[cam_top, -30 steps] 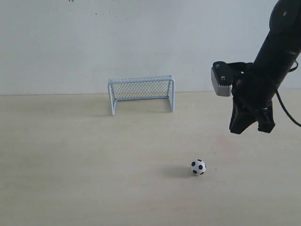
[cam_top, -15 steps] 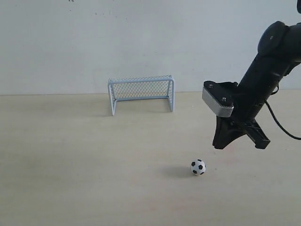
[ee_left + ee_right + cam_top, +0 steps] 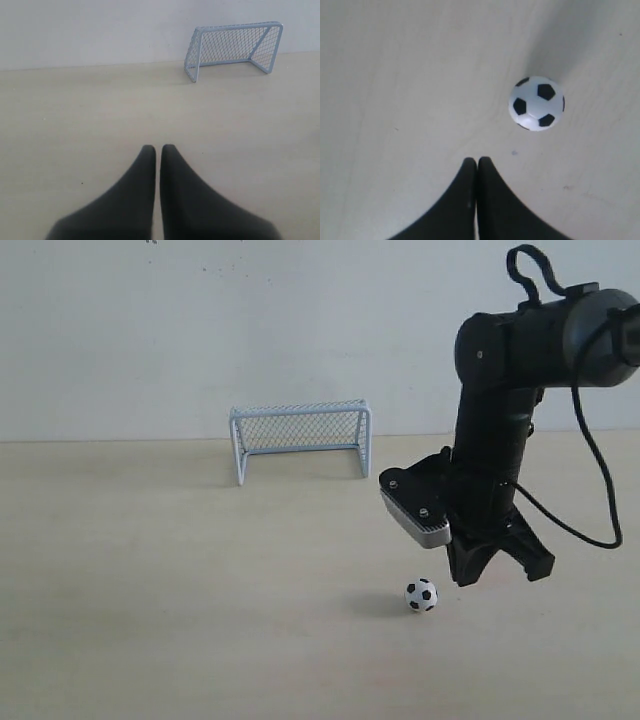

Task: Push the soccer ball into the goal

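The soccer ball [image 3: 421, 595] rests on the pale table, well in front of the goal [image 3: 300, 437] and to its right. My right gripper [image 3: 465, 578] hangs just right of the ball, a little above the table, its fingers shut with nothing between them. In the right wrist view the ball [image 3: 536, 103] lies close beyond the shut fingertips [image 3: 477, 160], off to one side and apart from them. The left gripper [image 3: 157, 148] is shut and empty over bare table, facing the goal [image 3: 235, 45] from a distance. It does not show in the exterior view.
A pale wall [image 3: 150, 340] stands right behind the goal. The right arm's black cable [image 3: 590, 490] loops out on the right. Nothing else lies on the light table [image 3: 150, 590].
The right arm has come down and leftward from high on the right, bringing its shut gripper close beside the ball. Ball and goal have not moved.
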`<state>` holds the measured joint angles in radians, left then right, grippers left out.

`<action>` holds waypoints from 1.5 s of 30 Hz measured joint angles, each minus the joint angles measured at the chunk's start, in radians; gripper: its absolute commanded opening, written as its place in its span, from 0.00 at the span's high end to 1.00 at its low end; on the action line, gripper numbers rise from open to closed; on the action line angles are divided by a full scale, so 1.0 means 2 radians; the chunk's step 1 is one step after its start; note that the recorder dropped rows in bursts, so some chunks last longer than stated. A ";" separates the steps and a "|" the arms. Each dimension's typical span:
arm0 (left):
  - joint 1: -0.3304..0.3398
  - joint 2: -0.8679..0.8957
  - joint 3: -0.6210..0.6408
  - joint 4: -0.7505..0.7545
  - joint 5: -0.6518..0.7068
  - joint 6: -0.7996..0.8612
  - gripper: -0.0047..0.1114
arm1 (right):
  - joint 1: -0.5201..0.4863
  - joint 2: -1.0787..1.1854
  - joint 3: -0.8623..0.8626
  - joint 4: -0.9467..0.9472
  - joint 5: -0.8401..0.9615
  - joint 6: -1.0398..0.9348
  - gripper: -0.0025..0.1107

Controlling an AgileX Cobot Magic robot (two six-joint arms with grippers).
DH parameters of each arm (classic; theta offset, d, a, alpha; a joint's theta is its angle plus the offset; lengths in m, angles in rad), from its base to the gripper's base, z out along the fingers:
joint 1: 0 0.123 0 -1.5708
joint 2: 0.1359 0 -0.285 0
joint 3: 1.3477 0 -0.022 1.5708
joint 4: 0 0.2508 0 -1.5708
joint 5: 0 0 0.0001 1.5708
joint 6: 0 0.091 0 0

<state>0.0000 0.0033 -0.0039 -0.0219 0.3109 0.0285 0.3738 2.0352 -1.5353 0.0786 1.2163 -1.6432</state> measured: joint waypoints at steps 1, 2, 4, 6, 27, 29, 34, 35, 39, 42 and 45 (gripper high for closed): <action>0.000 0.000 0.000 0.000 0.000 0.000 0.92 | 0.005 0.000 0.000 -0.002 0.000 0.004 0.98; 0.000 0.000 0.000 0.000 0.000 0.000 0.92 | 0.011 0.000 0.000 -0.002 0.000 0.010 0.98; 0.000 0.000 0.000 0.000 0.000 0.000 0.92 | 0.020 0.000 0.000 0.001 0.000 0.015 0.98; 0.000 0.000 0.000 0.000 0.000 0.000 0.92 | 0.029 0.000 0.000 0.001 0.000 0.016 0.98; 0.000 0.000 0.000 0.000 0.000 0.000 0.92 | 0.035 0.043 0.000 -0.002 0.000 0.018 0.98; 0.000 0.000 0.000 0.000 0.000 0.000 0.92 | 0.035 0.045 0.000 -0.002 0.000 0.018 0.98; 0.000 0.000 0.000 0.000 0.000 0.000 0.92 | 0.034 0.056 0.000 -0.002 0.000 0.017 0.98; 0.000 0.000 0.000 0.000 0.000 0.000 0.92 | 0.034 0.057 0.000 -0.002 0.000 0.017 0.98; 0.000 0.000 0.000 0.000 0.000 0.000 0.92 | 0.034 0.058 0.000 -0.002 0.000 0.017 0.98; 0.000 0.000 0.000 0.000 0.000 0.000 0.92 | 0.034 0.058 0.000 -0.002 0.000 0.017 0.98; 0.000 0.000 0.000 0.000 0.000 0.000 0.92 | 0.034 0.059 0.000 -0.006 -0.090 0.036 0.98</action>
<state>0.0000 0.0033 -0.0039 -0.0219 0.3109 0.0285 0.4417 2.1529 -1.5347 0.0659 1.0357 -1.5715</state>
